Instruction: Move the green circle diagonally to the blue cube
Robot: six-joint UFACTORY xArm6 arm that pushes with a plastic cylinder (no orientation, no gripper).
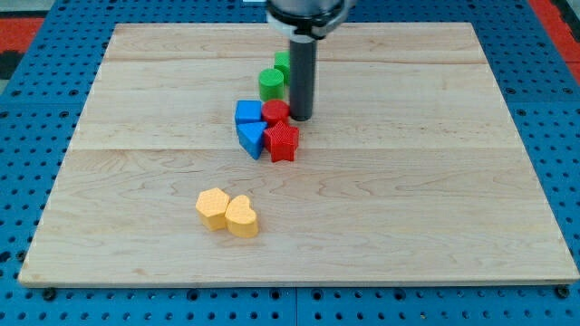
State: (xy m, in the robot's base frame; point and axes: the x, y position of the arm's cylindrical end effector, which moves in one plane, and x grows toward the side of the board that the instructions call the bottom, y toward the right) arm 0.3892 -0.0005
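Bright, even overhead light; sharp across the middle, softer at the edges.

From my remote seat the pale wooden board (381, 199) reads evenly lit with no glare. Shadows are short and soft: a faint one under the two yellow blocks (227, 214), a darker patch where my tip (300, 118) meets the wood. The dark rod's top blurs at the view's top edge. The blue perforated table (27, 118) looks slightly soft in the corners.
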